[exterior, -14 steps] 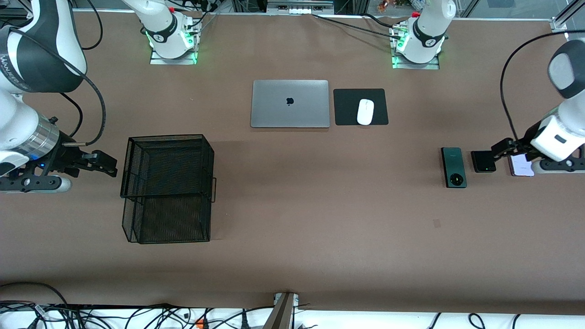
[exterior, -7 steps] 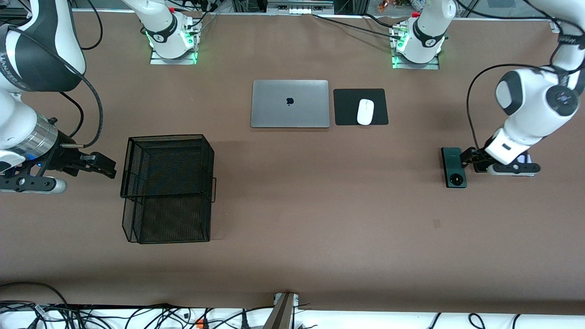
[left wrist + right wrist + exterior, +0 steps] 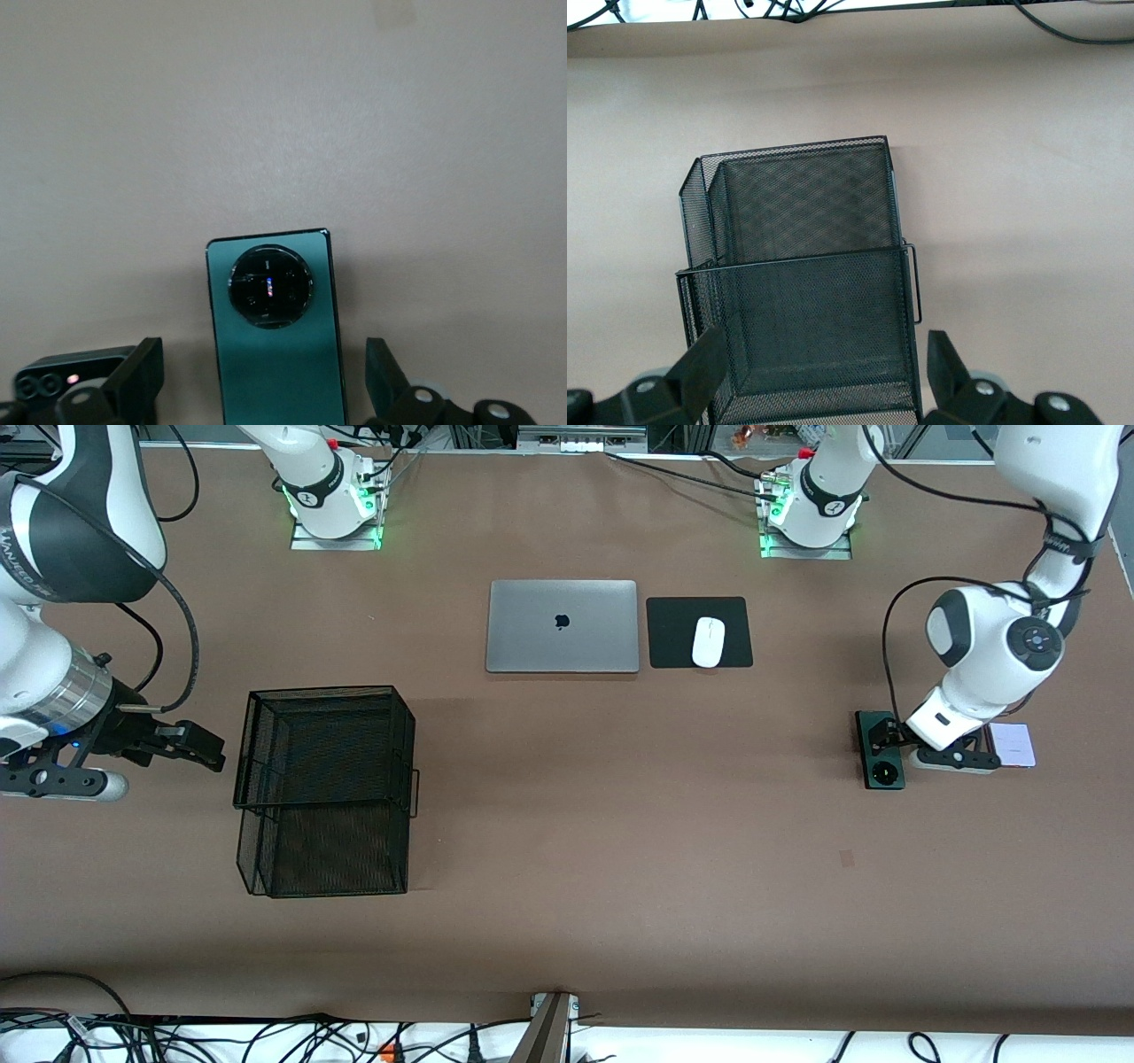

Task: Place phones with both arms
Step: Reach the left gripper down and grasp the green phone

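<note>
Green phone [image 3: 276, 341] between left gripper [image 3: 266, 381] released jaws; right gripper [image 3: 824, 376] released beside mesh basket [image 3: 323, 788].

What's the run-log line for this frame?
left gripper: open, over dark-green phone | right gripper: open, waiting beside mesh basket | phones: none held

Readable marks are few. Silver laptop [image 3: 562, 626]: dark apple logo at the centre of its closed lid, no lettering. Right arm [image 3: 53, 531]: pale printed word running along its dark grey band, partly cut off by the frame edge, letters too small to read with certainty. Base collars of both arms: a small round emblem on each dark band, not legible. Dark-green phone [image 3: 275, 350]: tiny marks inside its round camera ring in the left wrist view, unreadable. Nothing readable on the white mouse [image 3: 708, 641] or the black mesh basket [image 3: 324, 788].
</note>
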Motion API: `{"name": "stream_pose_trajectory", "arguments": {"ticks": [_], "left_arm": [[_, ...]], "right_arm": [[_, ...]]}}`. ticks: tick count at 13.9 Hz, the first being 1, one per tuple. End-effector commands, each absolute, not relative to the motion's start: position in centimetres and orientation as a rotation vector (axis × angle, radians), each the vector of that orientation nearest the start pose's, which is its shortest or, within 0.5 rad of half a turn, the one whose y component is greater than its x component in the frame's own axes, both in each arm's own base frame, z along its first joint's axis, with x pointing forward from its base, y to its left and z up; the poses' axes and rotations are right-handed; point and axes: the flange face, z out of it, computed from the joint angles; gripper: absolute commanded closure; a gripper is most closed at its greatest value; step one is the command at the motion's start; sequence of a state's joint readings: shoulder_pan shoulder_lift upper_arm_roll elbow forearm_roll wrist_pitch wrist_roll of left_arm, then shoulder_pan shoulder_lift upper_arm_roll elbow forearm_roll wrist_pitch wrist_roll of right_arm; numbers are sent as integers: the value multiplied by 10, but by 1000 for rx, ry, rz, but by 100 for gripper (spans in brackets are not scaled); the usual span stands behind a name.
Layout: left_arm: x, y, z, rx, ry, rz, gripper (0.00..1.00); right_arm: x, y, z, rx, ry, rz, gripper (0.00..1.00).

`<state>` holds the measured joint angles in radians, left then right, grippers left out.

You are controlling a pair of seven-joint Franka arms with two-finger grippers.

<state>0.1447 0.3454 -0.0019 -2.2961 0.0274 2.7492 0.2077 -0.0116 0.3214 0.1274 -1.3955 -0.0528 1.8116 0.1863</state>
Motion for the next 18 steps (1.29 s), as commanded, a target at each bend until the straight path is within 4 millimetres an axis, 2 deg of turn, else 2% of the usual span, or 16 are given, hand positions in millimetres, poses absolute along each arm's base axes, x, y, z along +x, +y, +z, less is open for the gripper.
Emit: {"name": "stream_pose_trajectory", "arguments": {"ticks": [1, 4, 8, 12, 16, 17, 18], "left_arm": [[534, 77, 196, -3096, 184, -174, 0], [524, 76, 181, -3098, 183, -177, 0], [510, 90, 165, -3099, 122, -193, 0], [507, 90, 153, -3105, 11, -213, 0], [505, 85, 145, -3112, 13, -190, 0], [505, 84, 143, -3113, 15, -186, 16], [505, 83, 141, -3114, 15, -181, 39]], "right_arm": [[665, 61, 540, -3153, 117, -151, 0], [665, 61, 540, -3154, 114, -154, 0], [665, 61, 540, -3154, 114, -156, 0], [665, 61, 540, -3154, 111, -156, 0], [665, 61, 540, -3154, 111, -156, 0], [665, 61, 540, -3153, 112, -156, 0], [665, 61, 540, -3153, 112, -156, 0]]}}
